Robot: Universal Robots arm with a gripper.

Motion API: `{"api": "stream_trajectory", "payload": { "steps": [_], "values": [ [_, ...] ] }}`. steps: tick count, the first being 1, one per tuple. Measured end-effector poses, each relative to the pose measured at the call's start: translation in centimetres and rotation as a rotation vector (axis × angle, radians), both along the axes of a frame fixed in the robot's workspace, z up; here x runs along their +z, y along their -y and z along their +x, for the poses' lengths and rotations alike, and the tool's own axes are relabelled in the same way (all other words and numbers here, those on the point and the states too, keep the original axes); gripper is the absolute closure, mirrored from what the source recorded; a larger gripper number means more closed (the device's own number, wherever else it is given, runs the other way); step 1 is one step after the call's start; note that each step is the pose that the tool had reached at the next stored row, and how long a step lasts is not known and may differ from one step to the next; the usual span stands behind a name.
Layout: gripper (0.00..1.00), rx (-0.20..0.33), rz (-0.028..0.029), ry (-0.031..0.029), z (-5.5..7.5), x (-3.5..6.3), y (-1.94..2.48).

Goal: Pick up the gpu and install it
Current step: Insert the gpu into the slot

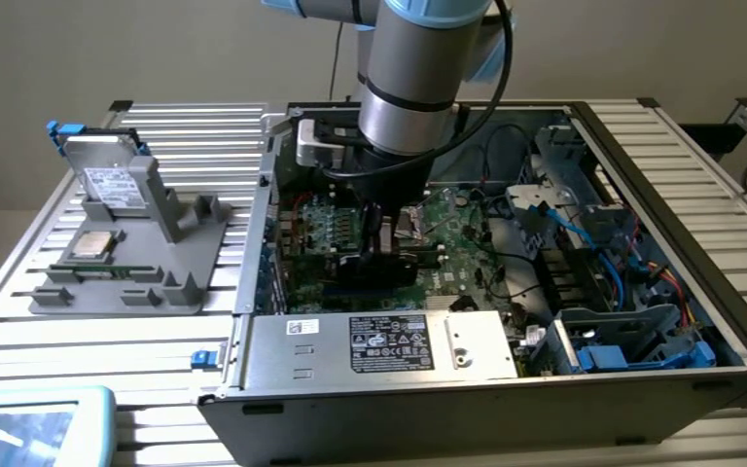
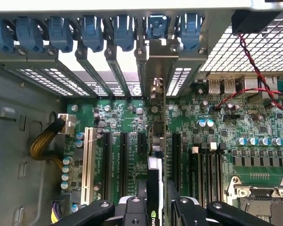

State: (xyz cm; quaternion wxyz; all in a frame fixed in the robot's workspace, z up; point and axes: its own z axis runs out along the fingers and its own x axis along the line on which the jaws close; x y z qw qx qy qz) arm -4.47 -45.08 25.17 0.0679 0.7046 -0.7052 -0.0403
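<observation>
Gpu [image 2: 156, 188] gripped; slots [image 2: 114, 160] flanking

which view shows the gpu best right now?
Wrist view. The gpu stands edge-on between the gripper fingers, over the motherboard slots, bracket toward the rear openings. In the exterior view the arm covers most of it; a dark card shows below the gripper.

Matt green motherboard [image 2: 132, 122] — ribbed metal table [image 1: 153, 331]
</observation>
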Motion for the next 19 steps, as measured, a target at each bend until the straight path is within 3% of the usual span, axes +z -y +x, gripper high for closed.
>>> {"api": "stream_trajectory", "payload": {
  "steps": [19],
  "values": [
    [0.73,0.017,0.0000,0.0011,-0.12,-0.02,0.06]
  ]
}}
